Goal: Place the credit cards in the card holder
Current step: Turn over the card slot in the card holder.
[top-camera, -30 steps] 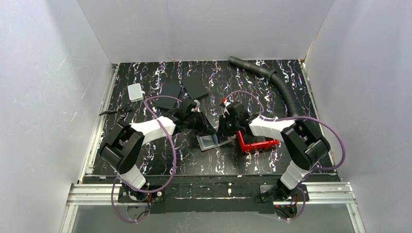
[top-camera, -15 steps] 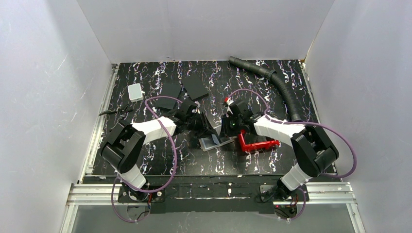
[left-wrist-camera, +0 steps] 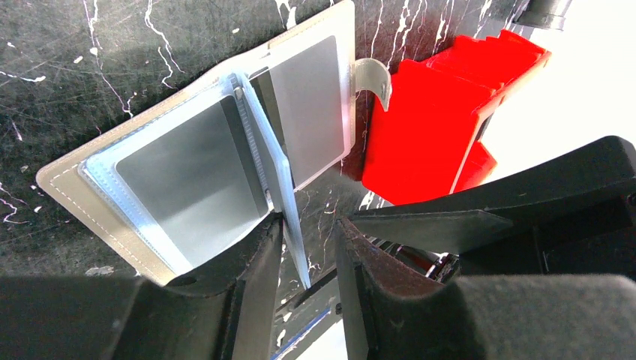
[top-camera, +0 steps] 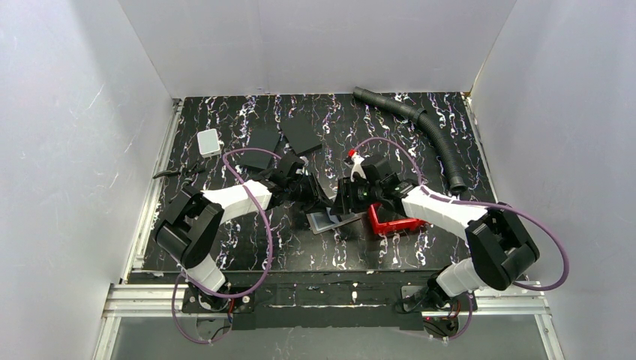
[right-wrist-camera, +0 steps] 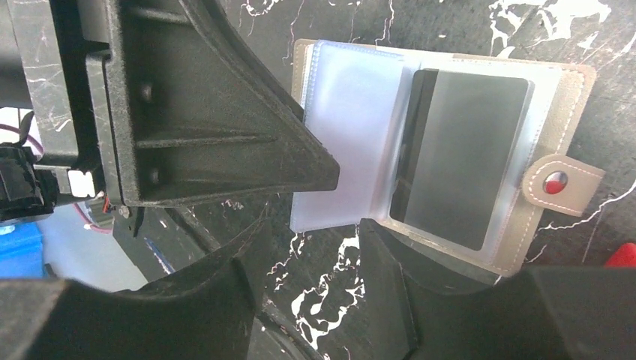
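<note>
The holder [top-camera: 328, 220] lies open on the surface [top-camera: 247, 244], at least two cards already sleeved. Each clear leaf [left-wrist-camera: 289, 187] looks floppy and slick, so take it by the free edge. The left hand [left-wrist-camera: 307, 229] straddles an upright leaf with its fingers slightly apart, and the right hand [right-wrist-camera: 315, 229] gapes empty.

From above, the left gripper [top-camera: 316, 196] and right gripper [top-camera: 346, 204] hide most of your card holder [top-camera: 327, 222]; its pockets are probably too small to read there.
</note>
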{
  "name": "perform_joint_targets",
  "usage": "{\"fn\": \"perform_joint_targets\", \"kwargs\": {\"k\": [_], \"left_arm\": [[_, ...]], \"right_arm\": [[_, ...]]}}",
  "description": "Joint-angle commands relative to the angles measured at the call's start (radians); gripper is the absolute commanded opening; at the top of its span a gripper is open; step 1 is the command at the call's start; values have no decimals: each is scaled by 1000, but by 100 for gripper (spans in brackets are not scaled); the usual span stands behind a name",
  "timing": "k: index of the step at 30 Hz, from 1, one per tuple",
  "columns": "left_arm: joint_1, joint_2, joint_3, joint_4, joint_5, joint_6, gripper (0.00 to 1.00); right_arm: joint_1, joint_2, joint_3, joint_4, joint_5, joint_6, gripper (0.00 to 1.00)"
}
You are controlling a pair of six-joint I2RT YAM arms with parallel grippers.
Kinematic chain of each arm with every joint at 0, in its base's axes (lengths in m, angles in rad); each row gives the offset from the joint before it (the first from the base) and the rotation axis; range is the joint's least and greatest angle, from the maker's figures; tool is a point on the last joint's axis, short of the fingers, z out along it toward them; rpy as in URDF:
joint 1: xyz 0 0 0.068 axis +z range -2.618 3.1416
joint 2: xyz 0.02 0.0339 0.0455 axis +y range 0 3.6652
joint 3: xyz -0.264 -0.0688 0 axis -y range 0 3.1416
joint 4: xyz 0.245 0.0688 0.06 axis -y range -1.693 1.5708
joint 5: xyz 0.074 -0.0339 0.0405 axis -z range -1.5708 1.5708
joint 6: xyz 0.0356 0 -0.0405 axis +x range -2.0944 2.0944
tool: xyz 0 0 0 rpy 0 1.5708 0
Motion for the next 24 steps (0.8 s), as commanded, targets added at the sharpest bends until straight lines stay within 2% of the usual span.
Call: {"fn": "perform_joint_targets", "kwargs": {"k": [1, 5, 11, 14, 19, 24], "left_arm": [[-4, -45, -4, -12, -6, 10, 30], [-4, -45, 0, -13, -6, 9, 30], [-4, -45, 1, -13, -7, 4, 31], [-3, -45, 1, -13, -5, 1, 31], [-4, -42, 3, -12, -5, 1, 31], [-4, -42, 3, -12, -5, 1, 31]], "right_arm": [[16, 17, -5, 75, -32, 22, 56], [21, 34, 3, 90, -4, 18, 56], [24, 66, 8, 56, 11, 6, 44], [26, 84, 18, 39, 17, -3, 43], [46, 63, 17, 53, -2, 9, 50], [53, 53, 18, 34, 44, 0, 51]]}}
